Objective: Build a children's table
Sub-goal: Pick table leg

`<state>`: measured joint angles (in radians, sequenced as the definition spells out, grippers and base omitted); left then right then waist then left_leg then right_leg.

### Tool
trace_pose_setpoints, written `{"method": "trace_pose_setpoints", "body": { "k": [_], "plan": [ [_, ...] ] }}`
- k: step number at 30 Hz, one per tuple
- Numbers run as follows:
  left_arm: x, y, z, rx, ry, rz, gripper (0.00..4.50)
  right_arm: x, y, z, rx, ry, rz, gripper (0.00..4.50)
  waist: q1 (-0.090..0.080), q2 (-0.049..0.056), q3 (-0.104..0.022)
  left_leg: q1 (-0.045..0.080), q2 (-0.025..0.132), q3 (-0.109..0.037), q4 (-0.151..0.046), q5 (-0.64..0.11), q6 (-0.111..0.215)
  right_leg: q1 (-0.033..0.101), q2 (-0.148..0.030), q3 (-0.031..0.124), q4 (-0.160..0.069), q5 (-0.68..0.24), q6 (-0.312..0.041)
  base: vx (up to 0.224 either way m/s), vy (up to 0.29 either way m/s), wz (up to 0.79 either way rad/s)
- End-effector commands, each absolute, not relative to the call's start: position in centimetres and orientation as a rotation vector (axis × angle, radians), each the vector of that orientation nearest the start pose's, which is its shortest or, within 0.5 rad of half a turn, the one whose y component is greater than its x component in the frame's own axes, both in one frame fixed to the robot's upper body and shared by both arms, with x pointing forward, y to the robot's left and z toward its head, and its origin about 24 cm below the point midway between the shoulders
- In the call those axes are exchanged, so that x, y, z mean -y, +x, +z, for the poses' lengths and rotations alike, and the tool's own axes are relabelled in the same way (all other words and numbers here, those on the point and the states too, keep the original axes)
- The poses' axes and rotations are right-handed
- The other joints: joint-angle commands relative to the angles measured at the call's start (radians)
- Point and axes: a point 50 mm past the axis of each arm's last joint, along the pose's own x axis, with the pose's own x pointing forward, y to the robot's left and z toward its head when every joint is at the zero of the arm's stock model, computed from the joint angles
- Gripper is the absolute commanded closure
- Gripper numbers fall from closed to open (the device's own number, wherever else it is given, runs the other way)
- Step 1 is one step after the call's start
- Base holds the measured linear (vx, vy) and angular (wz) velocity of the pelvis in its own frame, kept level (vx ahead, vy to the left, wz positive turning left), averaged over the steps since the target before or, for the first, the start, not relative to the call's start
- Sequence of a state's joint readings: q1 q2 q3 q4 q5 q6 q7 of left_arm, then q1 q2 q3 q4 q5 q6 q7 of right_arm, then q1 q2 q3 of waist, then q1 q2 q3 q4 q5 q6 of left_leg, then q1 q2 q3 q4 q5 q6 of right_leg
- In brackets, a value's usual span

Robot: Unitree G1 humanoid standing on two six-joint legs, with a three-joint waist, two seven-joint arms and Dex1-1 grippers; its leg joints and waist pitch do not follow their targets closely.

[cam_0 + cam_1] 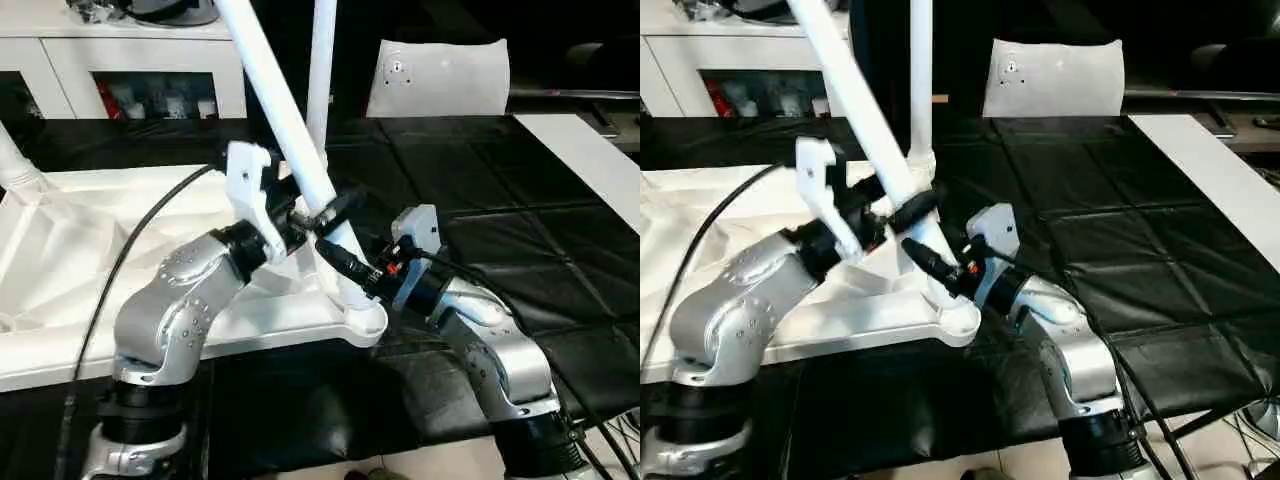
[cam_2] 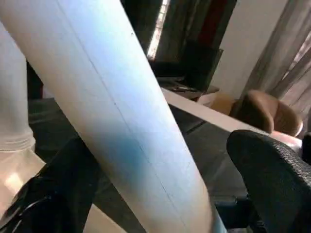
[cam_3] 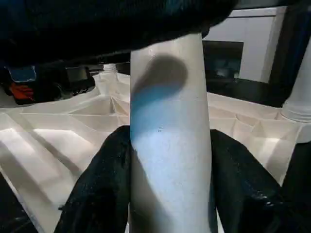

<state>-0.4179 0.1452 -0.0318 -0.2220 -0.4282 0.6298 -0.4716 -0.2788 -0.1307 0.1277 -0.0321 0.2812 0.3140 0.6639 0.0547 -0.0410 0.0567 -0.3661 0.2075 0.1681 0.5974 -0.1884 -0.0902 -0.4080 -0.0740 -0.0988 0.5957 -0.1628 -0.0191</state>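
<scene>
While the tabletop (image 1: 70, 240) lies ribbed side up on the black padded bench (image 1: 520, 230), the tilted leg (image 1: 290, 130) leans with its foot at the near right corner socket (image 1: 362, 318) — not yet upright, so likely not seated. The right gripper (image 1: 350, 262) is clamped on that leg low down, one finger (image 3: 102, 189) pressed to each side. The left gripper (image 1: 312, 212) sits just above it, fingers (image 2: 272, 179) spread wide around the leg without squeezing. Behind, a second leg (image 1: 320, 70) stands straight in the far right corner, and a third leg (image 1: 15, 165) rises at the tabletop's left edge. By the look of it, this leg needs straightening and pushing home, and a fourth looks to remain.
</scene>
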Motion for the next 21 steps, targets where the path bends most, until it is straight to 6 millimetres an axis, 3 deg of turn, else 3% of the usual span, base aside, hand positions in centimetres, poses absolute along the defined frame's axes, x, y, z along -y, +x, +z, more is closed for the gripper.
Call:
{"method": "trace_pose_setpoints", "body": {
  "k": [1,12,21],
  "plan": [
    [-8.9,29.1,15.0,0.004,-0.186,-0.836,0.64,9.0,28.1,9.3,-0.01,0.101,0.914,2.61,-0.003,0.004,-0.065,0.004,0.022,-0.002,-0.071,-0.182,0.015,0.055,-0.058,0.055,-0.075,-0.31,-0.087,0.0,0.0,0.0],
    [-8.9,29.2,14.7,0.024,-0.186,-0.834,0.64,9.1,28.3,9.4,-0.002,0.083,0.919,2.61,-0.003,0.003,-0.066,0.003,0.022,-0.001,-0.07,-0.175,0.017,0.057,-0.058,0.056,-0.073,-0.293,-0.099,0.0,0.0,0.0],
    [-9.6,29.4,13.8,0.03,0.004,-0.861,0.56,9.2,28.3,9.4,0.004,0.076,0.92,2.61,-0.004,0.007,-0.067,0.005,0.024,-0.002,-0.071,-0.172,0.017,0.057,-0.058,0.057,-0.069,-0.278,-0.102,0.0,0.0,0.0]
  ]
}}
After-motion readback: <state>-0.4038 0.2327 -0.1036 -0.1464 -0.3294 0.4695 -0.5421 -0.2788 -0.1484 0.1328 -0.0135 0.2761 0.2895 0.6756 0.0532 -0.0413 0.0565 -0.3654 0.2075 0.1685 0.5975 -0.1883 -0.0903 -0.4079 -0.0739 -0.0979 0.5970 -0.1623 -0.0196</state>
